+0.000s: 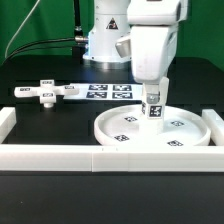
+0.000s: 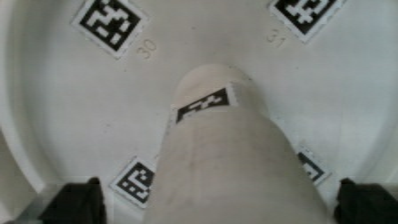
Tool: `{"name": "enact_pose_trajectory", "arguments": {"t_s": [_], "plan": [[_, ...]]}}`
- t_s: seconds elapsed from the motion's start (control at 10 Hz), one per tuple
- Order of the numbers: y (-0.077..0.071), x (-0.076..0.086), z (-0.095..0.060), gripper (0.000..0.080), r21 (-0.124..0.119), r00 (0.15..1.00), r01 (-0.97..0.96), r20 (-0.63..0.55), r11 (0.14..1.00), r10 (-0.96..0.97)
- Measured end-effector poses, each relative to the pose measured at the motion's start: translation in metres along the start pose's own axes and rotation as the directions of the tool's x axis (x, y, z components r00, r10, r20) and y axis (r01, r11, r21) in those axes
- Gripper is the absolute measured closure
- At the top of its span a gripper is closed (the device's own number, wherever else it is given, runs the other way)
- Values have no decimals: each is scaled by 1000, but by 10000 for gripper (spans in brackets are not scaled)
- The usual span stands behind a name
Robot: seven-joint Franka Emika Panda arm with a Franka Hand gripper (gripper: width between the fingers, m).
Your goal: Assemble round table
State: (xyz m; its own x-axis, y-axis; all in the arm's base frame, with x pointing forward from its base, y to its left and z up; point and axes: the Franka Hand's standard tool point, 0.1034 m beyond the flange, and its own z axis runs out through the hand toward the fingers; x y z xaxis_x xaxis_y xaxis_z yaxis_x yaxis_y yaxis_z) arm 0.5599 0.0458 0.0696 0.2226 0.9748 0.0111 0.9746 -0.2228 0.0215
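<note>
The large rimmed round disc lies flat on the black table toward the exterior view's right. The short white post stands upright at its middle, a tag on its side. My gripper hangs straight above and straddles the post's top. In the wrist view the post runs between the two dark fingertips, with a gap on each side, so the gripper is open and holds nothing. The disc's tagged face fills the background. The flat cross-shaped foot piece lies apart at the exterior view's left.
The marker board lies behind the disc, next to the foot piece. White border rails run along the front and both sides. The arm's white base stands at the back.
</note>
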Motion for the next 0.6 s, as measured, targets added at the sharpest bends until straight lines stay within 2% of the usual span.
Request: {"name": "enact_pose_trajectory", "arguments": {"t_s": [0.3, 0.6], "plan": [[0, 2, 3, 150, -7, 980, 193, 40, 981, -193], [-1, -1, 4, 150, 2, 942, 334, 43, 943, -334]]}}
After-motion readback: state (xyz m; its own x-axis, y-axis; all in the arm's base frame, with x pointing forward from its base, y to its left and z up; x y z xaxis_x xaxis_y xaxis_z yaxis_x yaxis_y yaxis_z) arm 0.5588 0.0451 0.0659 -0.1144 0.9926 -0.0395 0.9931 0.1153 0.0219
